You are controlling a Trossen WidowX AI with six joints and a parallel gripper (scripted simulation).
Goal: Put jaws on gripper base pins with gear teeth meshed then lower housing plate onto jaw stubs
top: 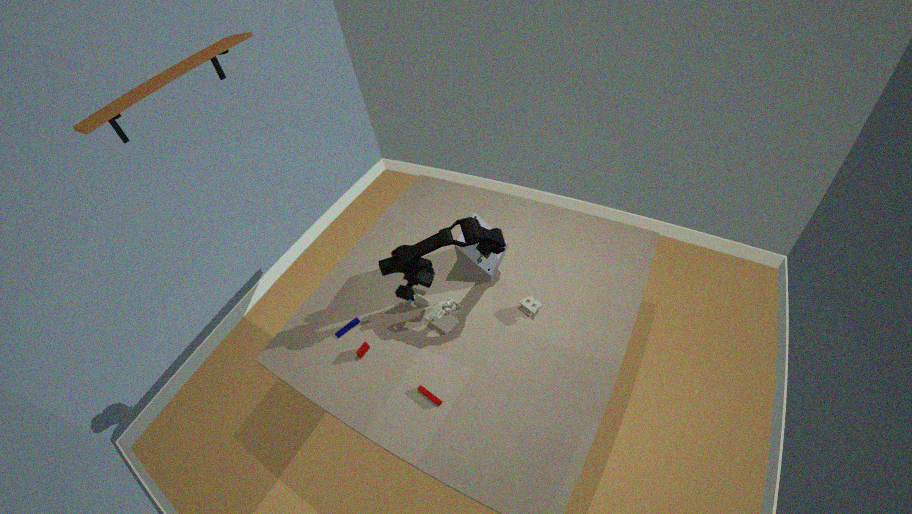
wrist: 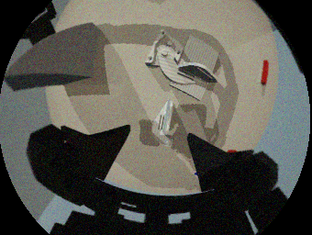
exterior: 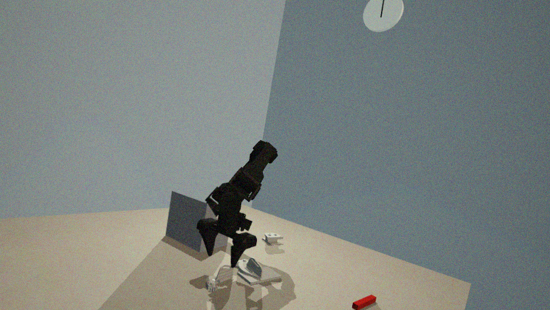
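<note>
Gripper (top: 413,296) (exterior: 221,260) (wrist: 159,132), its fingers wide apart with nothing between them, hovers above the loose jaw (top: 416,300) (exterior: 211,284) (wrist: 164,120), which lies left of the base (top: 445,324) (exterior: 269,278) (wrist: 202,50). The other jaw (top: 436,310) (exterior: 254,266) (wrist: 171,66) rests on that base; whether it is fully down on its pin, I cannot tell. The housing plate (top: 529,305) (exterior: 272,236) sits apart, to the far right.

I judge the step in hand to be picking up the loose jaw. I should center the fingers across its narrow body, descend straight and close gently, since a lopsided squeeze could twist it. Lifting it level and clear of the base should protect the first jaw; then I would line up hole and pin, and match the teeth before lowering. The housing plate waits until both jaws mesh.
</note>
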